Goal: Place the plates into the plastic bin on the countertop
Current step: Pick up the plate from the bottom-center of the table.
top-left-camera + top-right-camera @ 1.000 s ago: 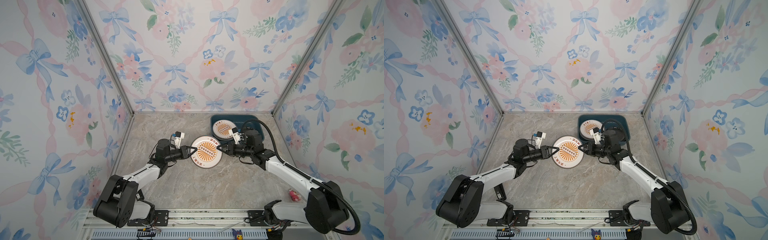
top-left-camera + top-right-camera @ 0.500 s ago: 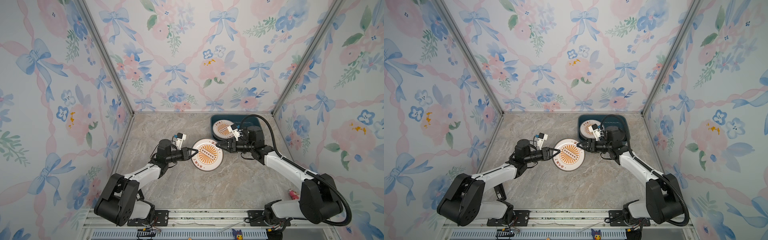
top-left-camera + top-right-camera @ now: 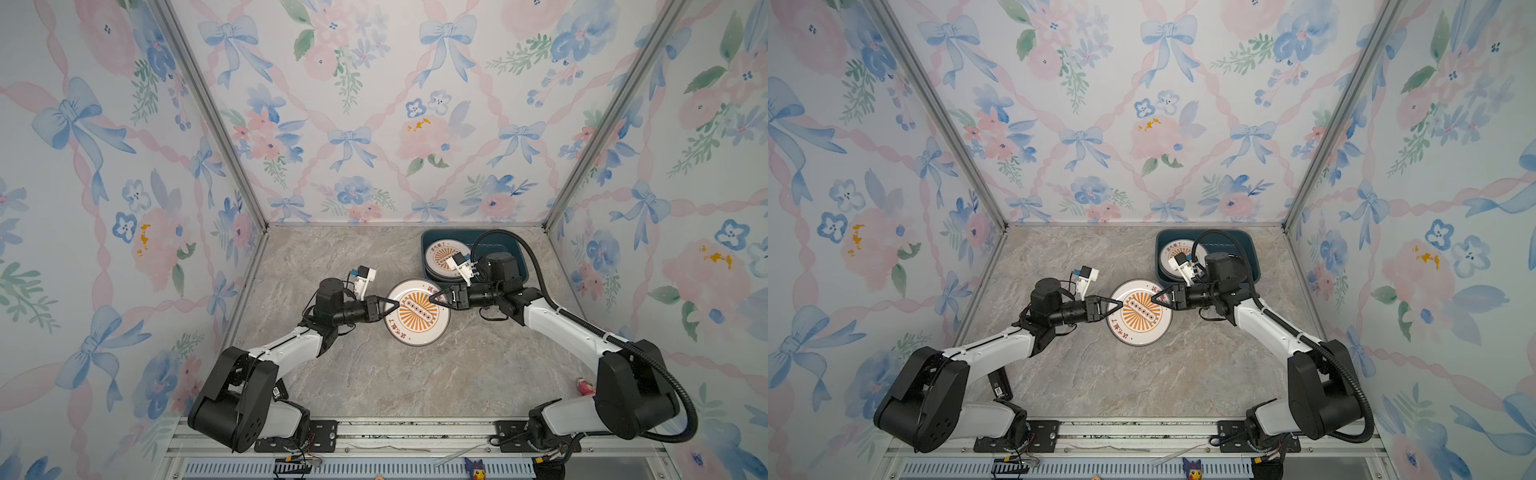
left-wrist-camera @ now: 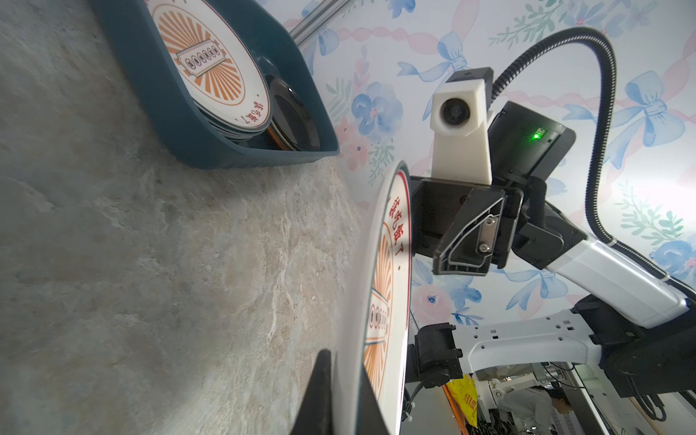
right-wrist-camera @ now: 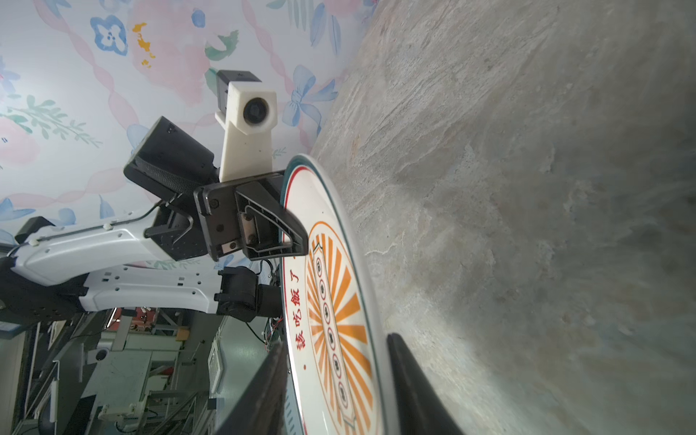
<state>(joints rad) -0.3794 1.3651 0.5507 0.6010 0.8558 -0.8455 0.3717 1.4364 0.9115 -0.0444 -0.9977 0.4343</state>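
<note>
two robot arms meet over the middle of the countertop (image 3: 374, 374), with a white plate (image 3: 417, 312) bearing an orange sunburst between them. the left gripper (image 3: 395, 306) is clamped on the plate's rim on its own arm's side, one finger on the printed face and one beneath, as the left wrist view shows. the right gripper (image 3: 434, 298) is at the opposite rim, on the bin's side. its jaws straddle the edge, one finger (image 5: 263, 388) over the face and one behind. whether they pinch the plate or only bracket it cannot be told. the plate hangs clear of the stone, face up in both top views, just in front of the bin (image 4: 177, 124).

the bin, dark teal, sits at the back right of the countertop, close to the rear wall. inside it a second sunburst plate (image 3: 438, 253) lies on top of a stack of plates at the end nearer the centre. a dark plate (image 4: 290, 113) shows beside the stack, toward the other end. the right arm's wrist and its black cable hose (image 3: 536, 266) hang over the bin and hide part of it. wallpaper (image 3: 374, 124) of flowers and blue bows covers all three walls.
</note>
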